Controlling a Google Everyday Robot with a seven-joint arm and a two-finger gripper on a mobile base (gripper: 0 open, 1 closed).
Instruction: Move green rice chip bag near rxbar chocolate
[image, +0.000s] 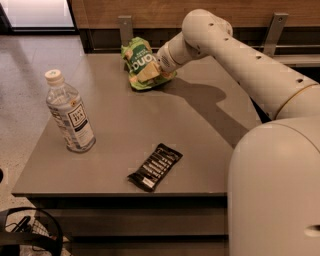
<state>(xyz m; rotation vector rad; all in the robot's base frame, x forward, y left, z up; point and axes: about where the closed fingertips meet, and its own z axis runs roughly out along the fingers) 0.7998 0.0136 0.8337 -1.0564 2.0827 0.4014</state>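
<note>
Crinkly bright green rice chip bag with white lettering on a darker green patch: at the far side of the bench, left of centre, standing crumpled and tilted. Its lower edge looks to be touching the surface, though I cannot tell this for sure.

Pincer: pressed against the bag's right side, at the end of the cream wrist, mostly hidden by the foil. Whether it is parted or clamped on the bag cannot be told.

Small flat black rxbar chocolate wrapper with rows of white text: lying flat near the front edge of the bench, turned diagonally, well apart from the bag.

Flat grey bench: carries all three items. A dark shadow of the arm falls across its far right part.

Clear plastic water bottle with white cap and a white-and-dark label: upright at the left side, between bag and bar in depth, apart from both.

Cream segmented arm: reaches from the right across the far edge. The rounded cream robot body fills the lower right.

Black wire basket: on the floor at lower left, below the bench.
</note>
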